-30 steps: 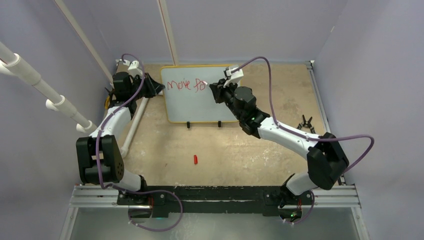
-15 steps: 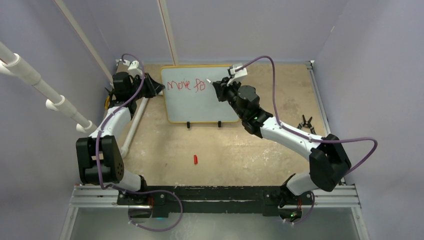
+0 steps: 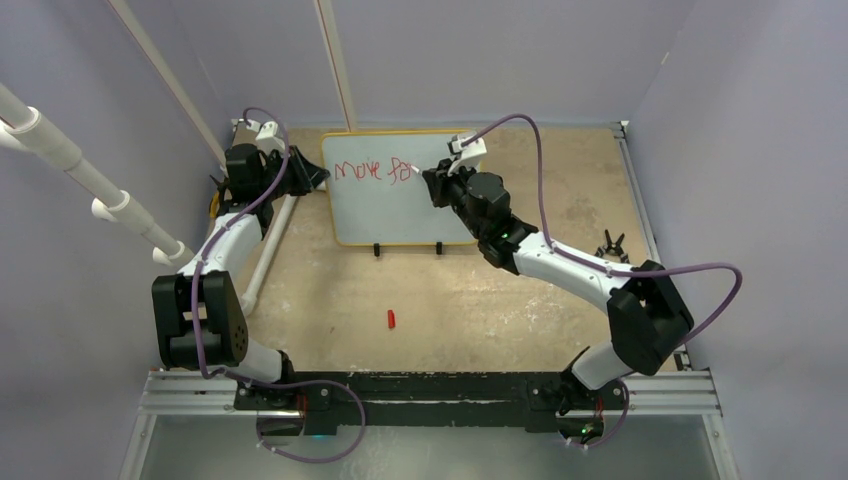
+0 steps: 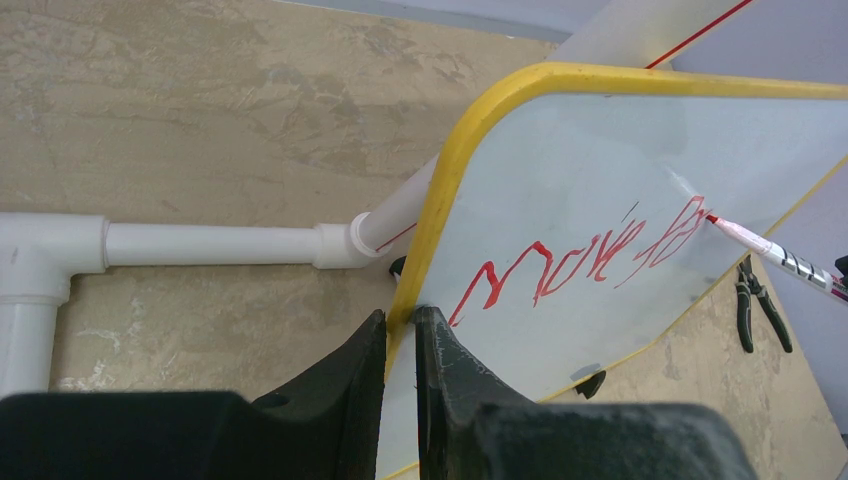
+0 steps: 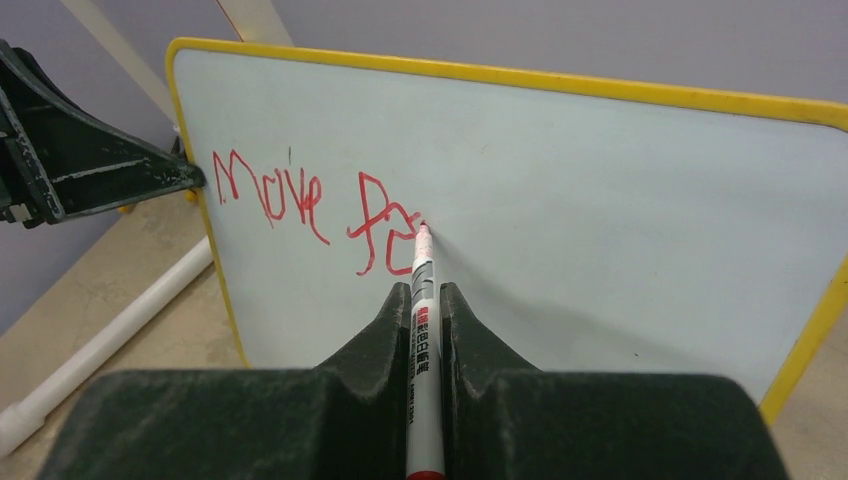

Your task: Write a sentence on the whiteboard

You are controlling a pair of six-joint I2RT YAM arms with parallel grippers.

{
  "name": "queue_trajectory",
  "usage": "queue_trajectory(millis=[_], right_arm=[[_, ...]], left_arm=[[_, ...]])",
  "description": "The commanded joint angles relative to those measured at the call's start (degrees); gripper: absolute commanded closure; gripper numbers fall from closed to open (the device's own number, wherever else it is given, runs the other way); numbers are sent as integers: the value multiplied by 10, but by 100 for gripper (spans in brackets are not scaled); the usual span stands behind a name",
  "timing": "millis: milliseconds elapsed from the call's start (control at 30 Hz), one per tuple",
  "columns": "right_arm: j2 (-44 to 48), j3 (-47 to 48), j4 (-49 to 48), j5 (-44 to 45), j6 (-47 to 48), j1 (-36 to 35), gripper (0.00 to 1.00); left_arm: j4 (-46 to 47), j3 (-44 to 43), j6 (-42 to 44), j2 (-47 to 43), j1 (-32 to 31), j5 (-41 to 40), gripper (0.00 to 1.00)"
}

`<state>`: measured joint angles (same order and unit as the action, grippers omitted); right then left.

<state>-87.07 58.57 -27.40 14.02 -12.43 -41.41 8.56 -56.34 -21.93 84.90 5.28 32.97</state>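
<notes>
The whiteboard [image 3: 400, 215] stands upright on the table, white with a yellow frame [image 4: 455, 150]. The sentence [image 3: 372, 170] is red lettering along the top, reading roughly "Move fa" [image 5: 300, 200]. My left gripper [image 3: 320, 178] is shut on the whiteboard's left edge, one finger on each side [image 4: 400, 320]. My right gripper [image 5: 425, 295] is shut on a white marker [image 5: 420, 340]. The marker's red tip touches the board at the end of the last letter. The left wrist view also shows the marker [image 4: 780, 258] reaching in from the right.
A red marker cap [image 3: 391, 319] lies on the table in front of the board. A white pipe [image 3: 262, 255] runs along the left side behind the board [image 4: 200, 245]. A small black tool [image 3: 610, 245] lies to the right. Purple walls enclose the table.
My right gripper drew the marker slightly up and right off the lettering, then brought it back to the last letter. The red lettering is a little longer. The left arm has not moved.
</notes>
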Motion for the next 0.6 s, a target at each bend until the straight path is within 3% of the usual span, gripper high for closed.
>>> queue_trajectory(millis=[0, 567], right_arm=[[4, 12, -11, 24, 0, 1, 100], [30, -38, 6, 50, -23, 1, 100]], left_arm=[[14, -2, 1, -11, -1, 3, 85], [17, 0, -2, -15, -1, 6, 85]])
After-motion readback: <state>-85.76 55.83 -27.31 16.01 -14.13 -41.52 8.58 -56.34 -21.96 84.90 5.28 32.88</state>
